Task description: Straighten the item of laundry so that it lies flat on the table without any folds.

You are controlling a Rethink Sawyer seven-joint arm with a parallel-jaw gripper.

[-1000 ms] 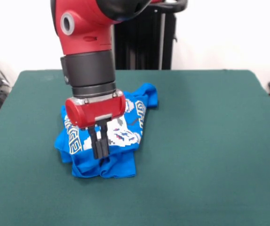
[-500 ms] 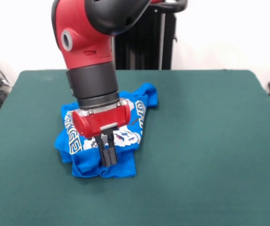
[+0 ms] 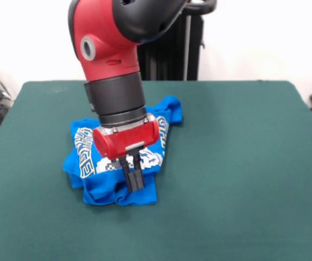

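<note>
One camera covers the scene. It stands across the table (image 3: 243,163) from me, raised and angled downward, facing my arm (image 3: 115,70). It sits near enough that the table's side edges and near edge leave the picture. No second view is available for overlap.

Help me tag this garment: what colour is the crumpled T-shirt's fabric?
Bright blue, clearest in the front view: the crumpled blue T-shirt with white-and-yellow print.

arm (image 3: 115,98): shifted rightward in front view | gripper (image 3: 135,182): now lower over shirt (image 3: 99,190) near edge
</note>
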